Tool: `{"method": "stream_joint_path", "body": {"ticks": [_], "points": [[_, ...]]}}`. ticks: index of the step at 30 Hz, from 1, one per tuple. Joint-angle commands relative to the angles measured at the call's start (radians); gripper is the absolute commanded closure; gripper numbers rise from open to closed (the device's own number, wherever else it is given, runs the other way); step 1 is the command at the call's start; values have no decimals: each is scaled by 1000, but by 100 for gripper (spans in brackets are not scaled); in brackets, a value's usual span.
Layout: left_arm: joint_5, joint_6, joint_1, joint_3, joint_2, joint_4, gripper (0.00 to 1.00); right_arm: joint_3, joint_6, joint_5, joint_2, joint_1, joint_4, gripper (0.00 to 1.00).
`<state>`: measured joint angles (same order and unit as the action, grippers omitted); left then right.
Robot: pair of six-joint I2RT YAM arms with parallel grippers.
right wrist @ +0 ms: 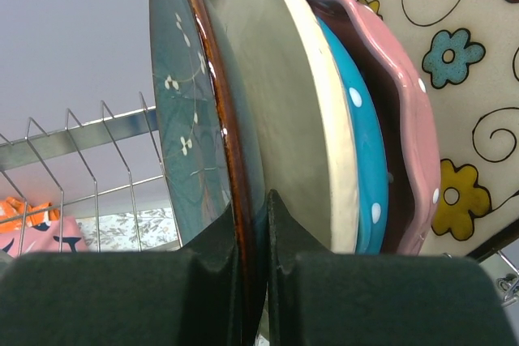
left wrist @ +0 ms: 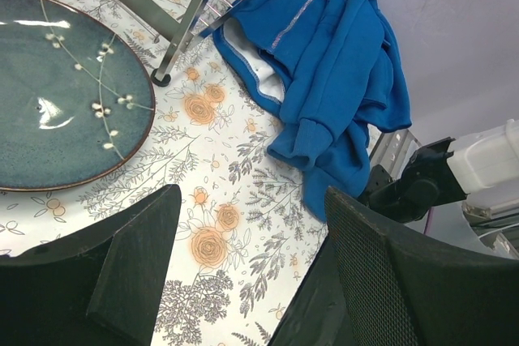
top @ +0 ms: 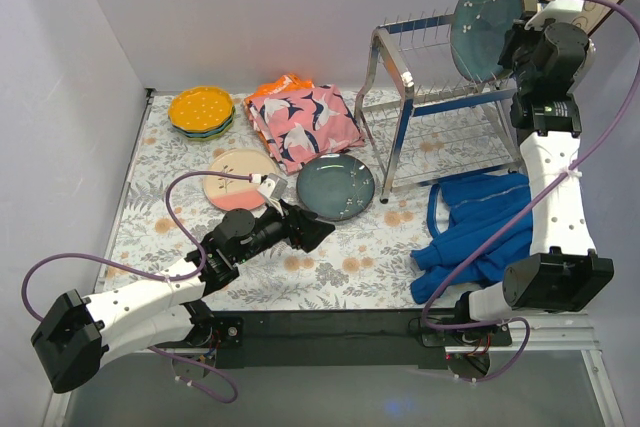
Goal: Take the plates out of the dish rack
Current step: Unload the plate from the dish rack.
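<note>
The chrome dish rack (top: 437,97) stands at the back right. My right gripper (top: 518,47) is shut on the rim of an upright dark teal plate (top: 490,22) at the rack's right end. The right wrist view shows the fingers (right wrist: 253,232) pinching that teal plate (right wrist: 186,119); behind it stand a cream plate (right wrist: 284,103), a blue dotted plate (right wrist: 369,143), a pink plate (right wrist: 409,111) and the square floral plate (right wrist: 462,62). My left gripper (top: 318,235) is open and empty beside a second teal plate (top: 336,187) lying flat on the table, also seen in the left wrist view (left wrist: 57,95).
A cream-pink plate (top: 238,177) and a stack of dotted plates (top: 200,109) lie at the back left. A pink bird-print cloth (top: 303,122) lies left of the rack. A blue garment (top: 480,222) lies in front of the rack, near its leg (left wrist: 190,22).
</note>
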<state>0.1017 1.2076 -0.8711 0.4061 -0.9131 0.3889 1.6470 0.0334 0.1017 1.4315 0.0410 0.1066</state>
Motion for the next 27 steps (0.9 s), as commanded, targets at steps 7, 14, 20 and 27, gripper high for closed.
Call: {"method": "stream_joint_path", "body": {"ticks": [7,14,20,27], "points": [[-46,-29,-3,33,-38,7,31,143,174,-14,7,-1,-97,99],[-31,-29,-2,42,-72,11,31,161,246,13,4,-3,-96,99],[-33,-29,-2,40,-73,13,31,212,310,-17,18,-1,-96,99],[-34,-29,-2,40,-69,10,31,208,295,-5,18,-1,-163,99]]}}
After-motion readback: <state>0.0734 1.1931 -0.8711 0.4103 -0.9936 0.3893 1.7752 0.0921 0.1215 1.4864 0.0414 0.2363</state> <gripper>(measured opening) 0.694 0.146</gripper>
